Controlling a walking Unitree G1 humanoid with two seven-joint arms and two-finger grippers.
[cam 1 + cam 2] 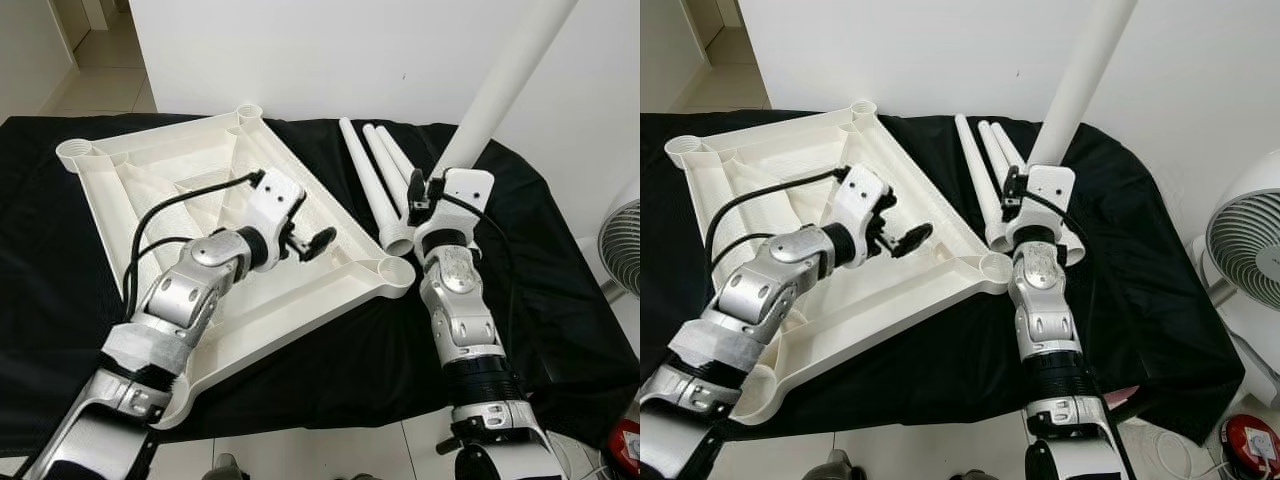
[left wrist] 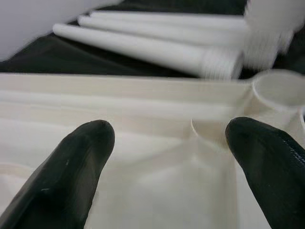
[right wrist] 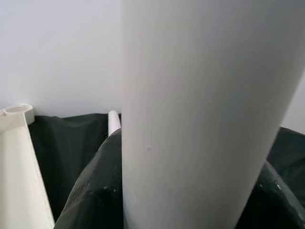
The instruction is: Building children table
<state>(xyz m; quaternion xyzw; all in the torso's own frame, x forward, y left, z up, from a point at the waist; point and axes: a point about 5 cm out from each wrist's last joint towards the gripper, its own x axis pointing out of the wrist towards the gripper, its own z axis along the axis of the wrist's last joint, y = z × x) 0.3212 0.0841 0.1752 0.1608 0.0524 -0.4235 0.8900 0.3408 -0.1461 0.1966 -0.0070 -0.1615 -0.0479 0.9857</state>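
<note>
A white table top (image 1: 300, 310) lies upside down on a black cloth, with a round socket (image 1: 395, 272) at its near right corner. My left gripper (image 1: 318, 243) hovers open over the table top just left of that socket (image 2: 279, 88), its black fingers (image 2: 71, 167) wide apart and empty. My right gripper (image 1: 425, 190) is shut on a white table leg (image 1: 500, 85) that stands tilted up to the right. The leg (image 3: 200, 109) sits between the dark fingers (image 3: 95, 191). Its lower end is hidden behind the gripper, just behind the socket.
Three more white legs (image 1: 375, 170) lie side by side on the cloth (image 1: 560, 300) behind the socket, threaded ends toward me. A white wall stands close behind. A fan (image 1: 1250, 250) and a red object (image 1: 1252, 445) are at the right on the tiled floor.
</note>
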